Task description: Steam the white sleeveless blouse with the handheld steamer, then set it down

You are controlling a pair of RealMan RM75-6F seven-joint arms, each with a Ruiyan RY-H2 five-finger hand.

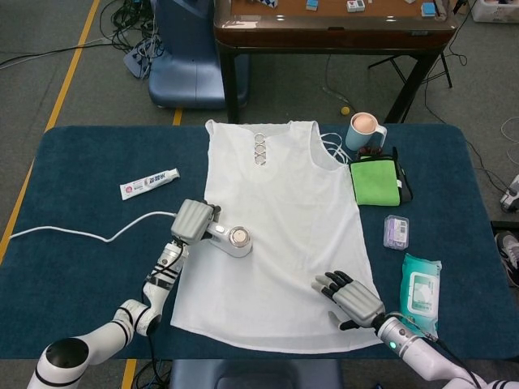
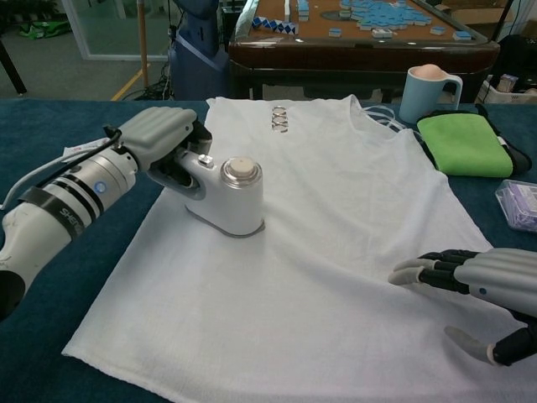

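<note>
The left hand (image 2: 159, 138) grips the handle of the handheld steamer (image 2: 225, 198), with the fingers wrapped around it, and the flat face of the steamer sits on the white sleeveless blouse (image 1: 280, 235) near the cloth's left edge. The step in hand is judged to be the steaming itself. To do it well, the steamer should glide flat and slow over the cloth, in long lines away from the hand toward the collar and then across toward the other hand, without lifting one edge and without pushing the fabric into folds. The white cord (image 1: 89, 233) trails out behind the left hand over the table; it should stay off the blouse so it does not drag it.

The right hand (image 2: 482, 285) holds nothing. Its fingers are spread and lie low on the cloth near the lower corner; it seems to pin the blouse, though real pressure cannot be told from the views. Keeping it there is useful, because the thin cloth may slide with the steamer.

The blouse lies flat on the dark blue table (image 1: 73, 275), between the two hands, its neck far from both. It is thin and white, mostly smooth with soft wrinkles, and has small rings (image 1: 259, 149) at the neck.
</note>
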